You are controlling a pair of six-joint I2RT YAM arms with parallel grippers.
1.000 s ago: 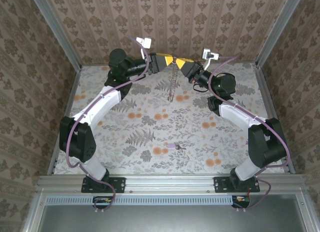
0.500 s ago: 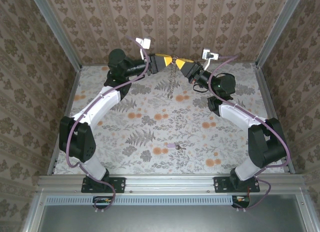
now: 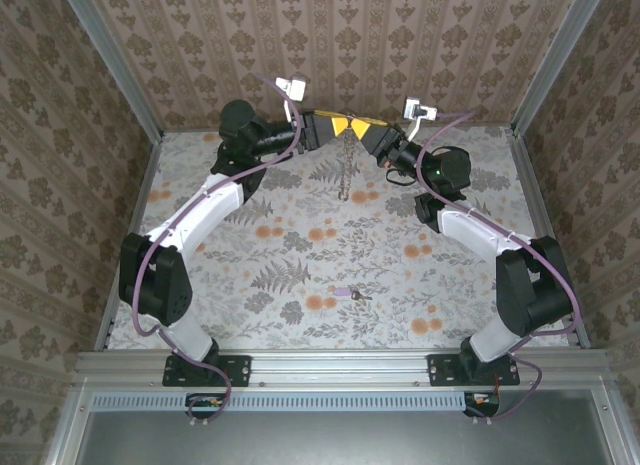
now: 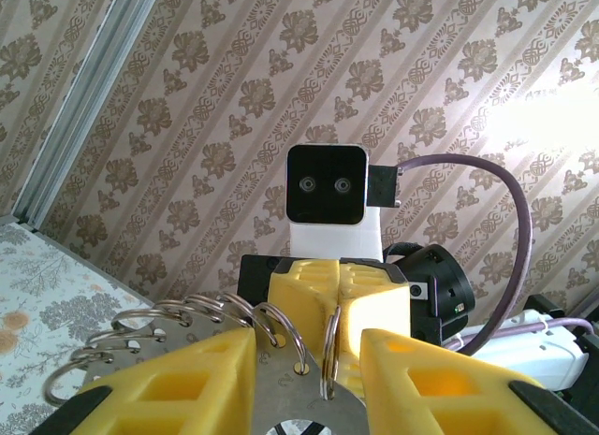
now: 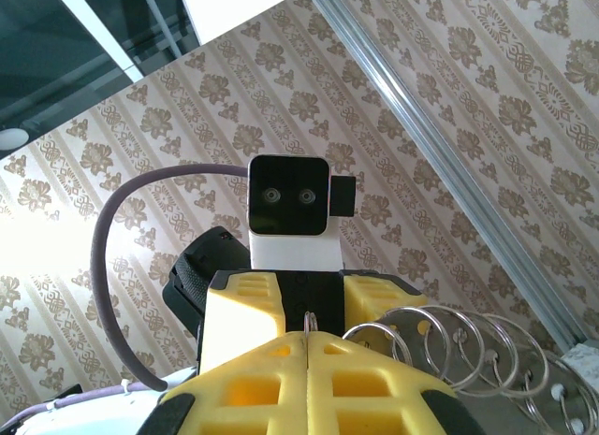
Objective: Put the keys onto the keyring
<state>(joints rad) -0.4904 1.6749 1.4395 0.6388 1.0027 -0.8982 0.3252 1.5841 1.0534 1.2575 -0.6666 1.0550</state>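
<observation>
The right gripper is closed on the keyring, with one small ring poking up from the seam of its fingers. The left gripper faces it tip to tip, its fingers apart with rings and a metal plate between them; whether they press that metal cannot be told. The step looks like a two-handed hold on the keyring above the far end of the table. To do it well, the left gripper should probably pinch firmly just beside the right's grip, so the loose chain cannot swing or slip. The key lies near the front edge, well apart from both grippers. The top view gives the key's place and the chain hanging down. The wrist views give the linked rings and how each finger pair stands.
</observation>
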